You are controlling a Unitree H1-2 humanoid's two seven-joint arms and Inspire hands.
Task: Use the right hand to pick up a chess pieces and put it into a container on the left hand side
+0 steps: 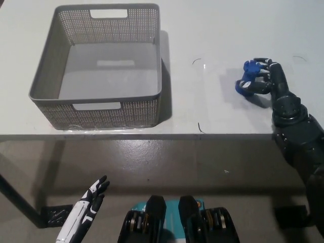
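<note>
While the black right hand (267, 81) closes its fingers around the blue chess piece (247, 80), the piece sits on the white desk (212, 30), near the right side and not far from the front edge. A few thin dark marks lie on the desk between the piece and the grey perforated basket (45, 76), which stands well apart at the left. Below the desk edge is a grey floor, where the white left hand (91, 200) hangs with fingers apart, holding nothing.
</note>
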